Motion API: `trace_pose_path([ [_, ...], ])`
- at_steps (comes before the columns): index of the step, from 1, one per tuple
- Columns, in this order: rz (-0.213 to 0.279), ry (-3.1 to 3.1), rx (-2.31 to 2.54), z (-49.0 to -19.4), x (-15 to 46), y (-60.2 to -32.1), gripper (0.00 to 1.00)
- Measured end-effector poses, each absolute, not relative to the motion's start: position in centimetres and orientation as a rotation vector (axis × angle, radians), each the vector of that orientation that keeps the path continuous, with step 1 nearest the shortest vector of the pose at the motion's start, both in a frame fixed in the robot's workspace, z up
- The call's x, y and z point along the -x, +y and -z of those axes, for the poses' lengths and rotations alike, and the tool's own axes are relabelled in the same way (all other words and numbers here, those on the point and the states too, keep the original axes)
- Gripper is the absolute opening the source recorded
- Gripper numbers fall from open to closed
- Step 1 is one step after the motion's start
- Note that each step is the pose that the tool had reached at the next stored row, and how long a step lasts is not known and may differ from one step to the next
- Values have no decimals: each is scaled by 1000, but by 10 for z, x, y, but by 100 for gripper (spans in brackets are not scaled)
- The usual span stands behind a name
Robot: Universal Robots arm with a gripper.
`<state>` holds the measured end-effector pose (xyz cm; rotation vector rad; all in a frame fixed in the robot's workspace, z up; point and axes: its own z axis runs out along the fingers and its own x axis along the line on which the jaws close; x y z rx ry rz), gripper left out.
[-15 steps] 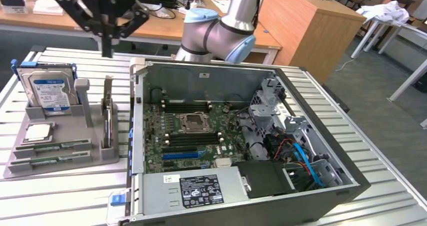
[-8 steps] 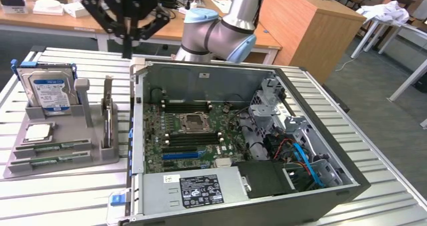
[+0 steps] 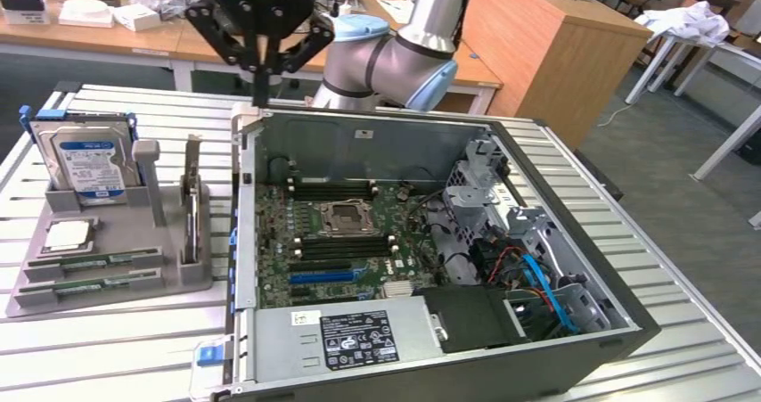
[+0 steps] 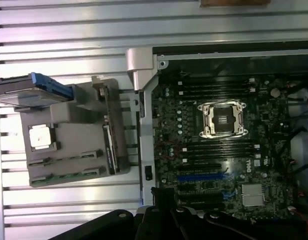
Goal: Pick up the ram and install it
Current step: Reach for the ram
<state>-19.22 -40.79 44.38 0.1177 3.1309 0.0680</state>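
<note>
The ram (image 3: 95, 262) stands on its long edge in a slot on the low front step of the grey holder (image 3: 178, 273), and a second stick (image 3: 85, 288) like it stands in the next slot, just beside it. Nothing touches either stick.

On the same holder you see the square CPU chip (image 3: 68, 234) behind the sticks and the blue-labelled hard drive (image 3: 93, 166) standing upright at the back. The holder rests on the slatted counter (image 3: 95, 348), at the exterior view's left of the open computer case (image 3: 618, 331).

Inside the case, the motherboard (image 3: 345, 242) shows its bare CPU socket (image 3: 346, 213) with dark memory slots (image 3: 339, 189) on either side.

The gripper (image 3: 259, 90) hangs above the case's far corner, well apart from the ram. Its jaws are closed together and grip nothing.
</note>
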Motion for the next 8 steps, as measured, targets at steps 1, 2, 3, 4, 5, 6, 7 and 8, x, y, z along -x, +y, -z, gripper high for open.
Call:
trace_pose_path([
  [1,-69,3120,-117,-444,190,-408,10],
  [2,-69,3115,-117,-444,186,-408,10],
  [3,-69,3114,-117,-444,181,-408,10],
  [4,-69,3114,-117,-444,177,-408,10],
  [5,-69,3114,-116,-444,172,-408,10],
  [6,-69,3114,-117,-444,168,-408,10],
  [7,-69,3114,-117,-444,163,-408,10],
  [8,-69,3114,-117,-444,159,-408,10],
])
